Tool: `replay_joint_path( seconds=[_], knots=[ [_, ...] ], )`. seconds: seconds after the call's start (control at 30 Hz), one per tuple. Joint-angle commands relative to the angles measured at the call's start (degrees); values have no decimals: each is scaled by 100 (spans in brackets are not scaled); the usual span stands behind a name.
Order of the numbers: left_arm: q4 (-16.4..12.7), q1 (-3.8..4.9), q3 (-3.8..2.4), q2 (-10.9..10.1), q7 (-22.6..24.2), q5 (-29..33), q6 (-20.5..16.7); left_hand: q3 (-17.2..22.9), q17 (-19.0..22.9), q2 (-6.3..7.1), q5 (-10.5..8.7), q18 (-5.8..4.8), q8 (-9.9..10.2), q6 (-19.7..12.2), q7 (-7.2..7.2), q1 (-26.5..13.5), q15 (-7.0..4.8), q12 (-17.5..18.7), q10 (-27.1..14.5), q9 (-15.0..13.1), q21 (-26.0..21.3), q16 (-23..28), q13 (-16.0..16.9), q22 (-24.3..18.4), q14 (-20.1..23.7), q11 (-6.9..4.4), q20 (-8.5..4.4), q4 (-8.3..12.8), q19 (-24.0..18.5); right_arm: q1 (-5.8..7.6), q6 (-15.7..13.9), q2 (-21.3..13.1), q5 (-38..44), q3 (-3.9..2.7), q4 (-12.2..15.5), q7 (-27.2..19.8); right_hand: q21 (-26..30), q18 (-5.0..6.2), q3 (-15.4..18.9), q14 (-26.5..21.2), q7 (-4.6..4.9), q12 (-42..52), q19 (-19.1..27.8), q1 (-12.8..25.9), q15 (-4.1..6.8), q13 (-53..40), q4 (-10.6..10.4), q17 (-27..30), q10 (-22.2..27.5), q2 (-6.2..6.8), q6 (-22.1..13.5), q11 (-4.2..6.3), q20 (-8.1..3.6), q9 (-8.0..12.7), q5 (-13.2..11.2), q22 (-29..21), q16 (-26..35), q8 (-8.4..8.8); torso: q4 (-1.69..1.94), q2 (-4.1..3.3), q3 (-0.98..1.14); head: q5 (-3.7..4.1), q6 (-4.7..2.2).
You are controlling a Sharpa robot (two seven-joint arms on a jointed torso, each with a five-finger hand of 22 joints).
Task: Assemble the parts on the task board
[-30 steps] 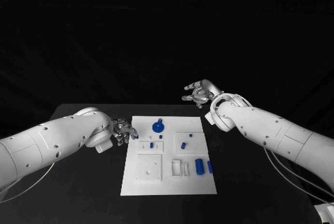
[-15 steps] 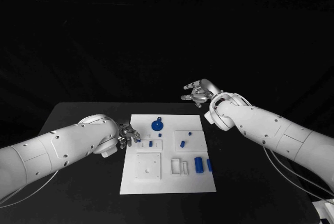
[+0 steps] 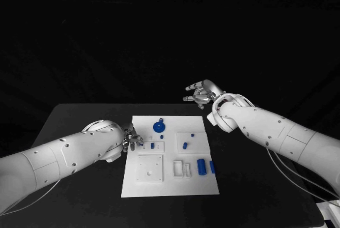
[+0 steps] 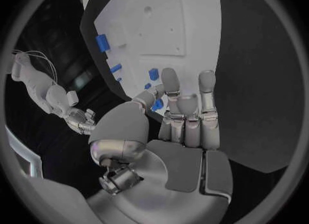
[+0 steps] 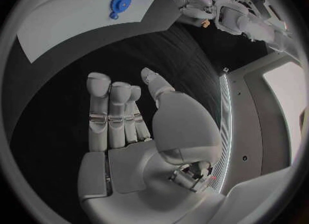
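I see the left hand [image 3: 130, 138] low at the left edge of the flat white rectangular task board [image 3: 170, 184], which lies in the middle of the black tabletop [image 3: 78, 125]. In the left wrist view its fingers [image 4: 170, 87] are curled together, and a small blue peg-like part [image 4: 156, 105] sits right at the fingertips, between the thumb and the nearest finger; it looks pinched there, though I cannot tell for certain that both sides touch it. Just beyond those fingertips on the board stand more small blue parts: a short blue block [image 4: 154, 73] closest, then a slim blue pin [image 4: 116, 68], then a larger blue cylinder [image 3: 202, 167] well past them toward the board's near-right area. A round blue knob-shaped part [image 3: 160, 126] rests on the board's far end, a clear gap beyond the left fingers. The right hand [image 3: 201, 94] hangs raised beyond the board's far-right corner, well apart from every part; in the right wrist view its fingers [image 5: 109, 112] are partly curled side by side with the thumb a small gap away, holding nothing.
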State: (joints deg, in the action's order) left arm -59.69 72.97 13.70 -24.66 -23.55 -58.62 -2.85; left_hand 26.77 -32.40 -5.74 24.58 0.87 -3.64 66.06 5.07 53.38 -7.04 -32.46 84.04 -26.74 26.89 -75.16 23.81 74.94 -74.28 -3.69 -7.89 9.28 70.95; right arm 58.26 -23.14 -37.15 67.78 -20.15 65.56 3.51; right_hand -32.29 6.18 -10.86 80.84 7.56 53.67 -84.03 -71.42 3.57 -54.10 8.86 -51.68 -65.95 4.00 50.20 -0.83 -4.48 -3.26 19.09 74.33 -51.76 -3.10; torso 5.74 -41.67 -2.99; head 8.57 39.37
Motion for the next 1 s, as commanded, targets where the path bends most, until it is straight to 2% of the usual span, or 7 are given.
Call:
replay_joint_path(
  seconds=[0.03, 0.4, 1.0],
  knots=[
    [41, -32, -2, 37, -3, -258, -135, 26, -19, -65, 13, 48, -22, 1159, -601, 13, 1, -33, 239, -14, 37, 18, -4, 107, -52, -44, 13, -14, 44, -3, 66, 0, -5, -2, 10, -49, -15, 90, -12, 8, -26, 14, -274, 47, 10, -5, 18, -1, -11, 4, 26, 31, -20, -6, 21, -6, -8, -19, 9, -5, -2, 18, 2],
    [203, -128, -3, 148, 19, -316, -175, 28, -106, -60, 14, 50, -25, 1175, -610, 33, -8, -88, 244, -62, 53, 17, -10, 108, -100, -52, 6, -22, 64, -3, 67, 5, -6, -2, 17, -53, -11, 89, -20, 9, -27, 16, -274, 67, 11, -8, 24, 4, -15, 2, 32, 31, -21, -7, 30, -10, -3, -19, 5, -13, -6, 28, -2],
    [196, -154, -4, 207, -24, -325, -75, 28, -259, -63, 28, 49, -29, 1212, -629, 31, -19, -189, 248, -185, 91, -6, -3, 109, -176, -67, -4, -26, 86, -3, 65, 0, -9, -2, 22, -56, -11, 89, -20, 9, -27, 16, -274, 67, 11, -8, 24, 4, -15, 2, 32, 31, -21, -7, 30, -10, -3, -19, 7, -19, -6, 74, 2]
  ],
)
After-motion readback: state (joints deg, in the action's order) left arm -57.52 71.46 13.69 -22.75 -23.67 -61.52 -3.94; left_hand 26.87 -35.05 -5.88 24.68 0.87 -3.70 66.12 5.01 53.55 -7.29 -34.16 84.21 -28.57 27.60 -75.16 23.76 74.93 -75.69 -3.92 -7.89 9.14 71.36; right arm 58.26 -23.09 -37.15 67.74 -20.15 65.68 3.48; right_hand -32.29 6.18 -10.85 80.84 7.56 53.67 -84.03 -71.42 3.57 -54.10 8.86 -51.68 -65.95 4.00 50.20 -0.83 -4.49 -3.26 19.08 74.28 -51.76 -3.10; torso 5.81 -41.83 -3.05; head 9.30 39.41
